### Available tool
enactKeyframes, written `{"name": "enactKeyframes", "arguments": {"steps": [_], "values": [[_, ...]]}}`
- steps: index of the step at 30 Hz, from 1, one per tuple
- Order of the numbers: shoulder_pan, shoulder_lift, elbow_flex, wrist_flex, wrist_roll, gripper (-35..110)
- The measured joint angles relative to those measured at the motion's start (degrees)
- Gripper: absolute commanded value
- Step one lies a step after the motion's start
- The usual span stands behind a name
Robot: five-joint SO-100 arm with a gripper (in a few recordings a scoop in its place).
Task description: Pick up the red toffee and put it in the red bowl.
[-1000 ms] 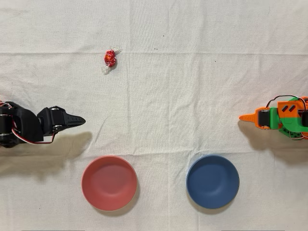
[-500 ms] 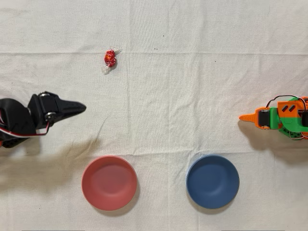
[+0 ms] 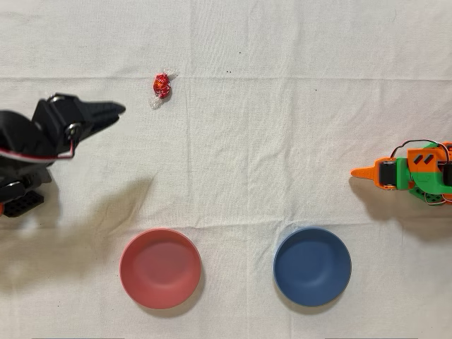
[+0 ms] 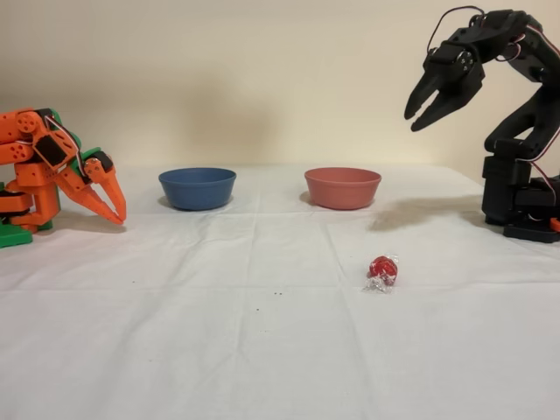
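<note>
The red toffee point(image 3: 162, 85) lies on the white cloth, a small red foil ball with clear twisted ends, also seen in the fixed view point(image 4: 382, 269). The red bowl point(image 3: 160, 268) stands empty near the bottom edge of the overhead view, left of centre, and sits at the back in the fixed view point(image 4: 342, 187). My black gripper point(image 3: 119, 111) hangs high above the cloth point(image 4: 413, 122), to the left of the toffee in the overhead view. Its fingers are slightly parted and hold nothing.
A dark blue bowl point(image 3: 312, 266) stands empty beside the red one, about a bowl's width away. The idle orange arm point(image 3: 406, 173) rests at the overhead view's right edge. The black arm's base point(image 4: 521, 206) stands at the right in the fixed view.
My gripper has swung up the overhead picture, from level with the table's middle to near the toffee's height. Toffee and bowls have not moved.
</note>
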Motion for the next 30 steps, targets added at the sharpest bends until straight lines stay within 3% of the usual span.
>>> {"name": "enactKeyframes", "arguments": {"steps": [16,30], "values": [[-5.9,-20.4,-3.2,-2.6,-2.0,29],[-9.2,-30.8,0.4,-14.0,-3.0,30]]}}
